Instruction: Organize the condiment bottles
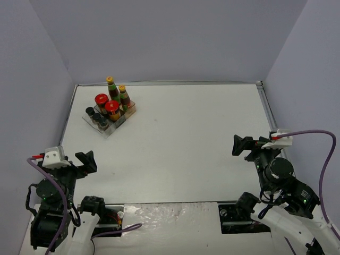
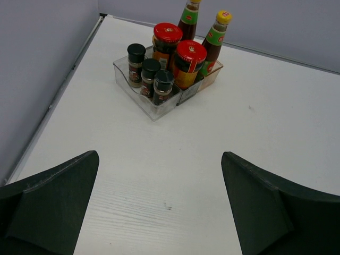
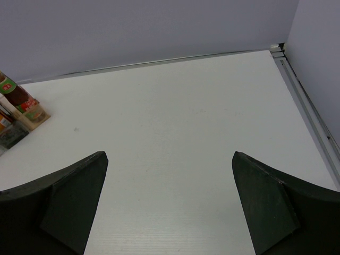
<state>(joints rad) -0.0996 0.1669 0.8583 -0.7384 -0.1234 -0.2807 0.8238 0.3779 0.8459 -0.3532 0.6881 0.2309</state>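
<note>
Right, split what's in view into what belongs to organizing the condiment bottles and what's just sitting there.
Belongs to the job:
yellow-capped sauce bottles, two, at the back of the rack
red-lidded jars, two, in the middle
black-capped spice jars, three, at the front

Just there:
clear rack, holding all seven
white table

- My left arm (image 1: 50, 199) and right arm (image 1: 281, 178) are black, with rounded joint housings and small green lights.
- Each wrist carries a white block (image 1: 53, 158) with a red tab.
- A purple cable (image 1: 313, 131) trails from each.
- The fingers (image 2: 53, 207) are matte dark wedges.
</note>
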